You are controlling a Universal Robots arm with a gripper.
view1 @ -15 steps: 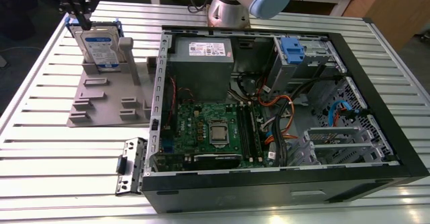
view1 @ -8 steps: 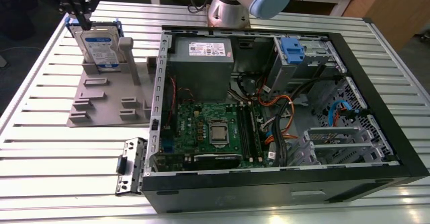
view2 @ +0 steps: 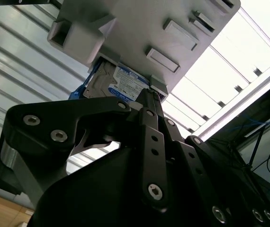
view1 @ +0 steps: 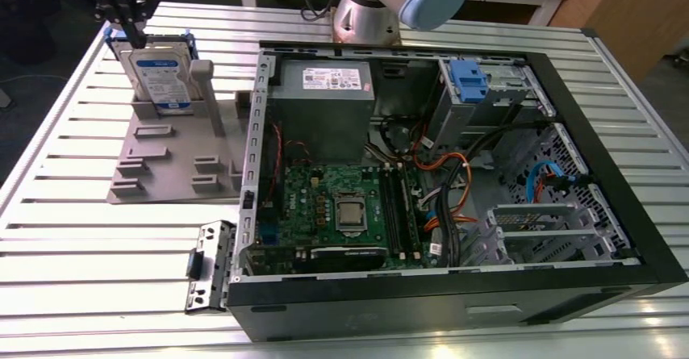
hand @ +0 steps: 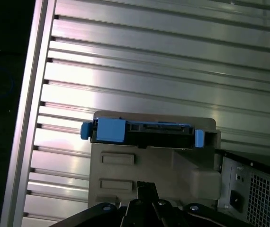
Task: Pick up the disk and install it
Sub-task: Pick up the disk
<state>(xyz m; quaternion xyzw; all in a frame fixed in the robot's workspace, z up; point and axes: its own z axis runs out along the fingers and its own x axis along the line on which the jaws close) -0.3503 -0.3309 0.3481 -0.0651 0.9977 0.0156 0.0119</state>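
Hovering over the disk, not yet gripping it

The fingers (view2: 150, 123), drawn together and empty, hang just above the disk (view1: 160, 77). The disk stands on edge in a grey holder (view1: 173, 161) on the counter (view1: 86, 238), beside the open computer case (view1: 603, 173). The likely risks: coming down closed, the fingers would strike its top edge, and a skewed pinch could jam it in the holder's slots. The counter is ribbed, glossy metal, with wooden furniture (view1: 635, 12) behind it.

Slatted table (view1: 64, 230) — grey stand (view1: 161, 161), open computer case (view1: 431, 302), perhaps bracket (view1: 210, 266)
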